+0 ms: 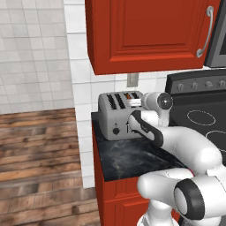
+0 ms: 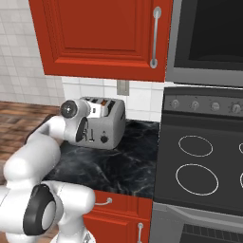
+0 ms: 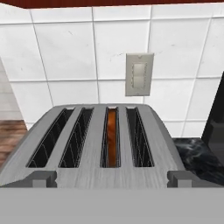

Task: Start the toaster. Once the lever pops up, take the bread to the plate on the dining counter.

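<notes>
While the arm reaches over the toaster (image 1: 117, 115) on the dark bench (image 1: 128, 156) in the left view, the right view shows it at nine o'clock of the stove (image 2: 204, 161). Hand view: bread (image 3: 112, 136) sits low in the third slot. Hand spread, empty. Starting step: next, press a lever.

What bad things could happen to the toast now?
The bread sits deep in one narrow slot of the toaster, so the fingers might hit the slot edges instead of gripping it.
The toaster stands near the counter's left edge; a bump could push it toward the floor.
The red cabinet hangs close above, so lifting the bread high may knock the arm.
</notes>
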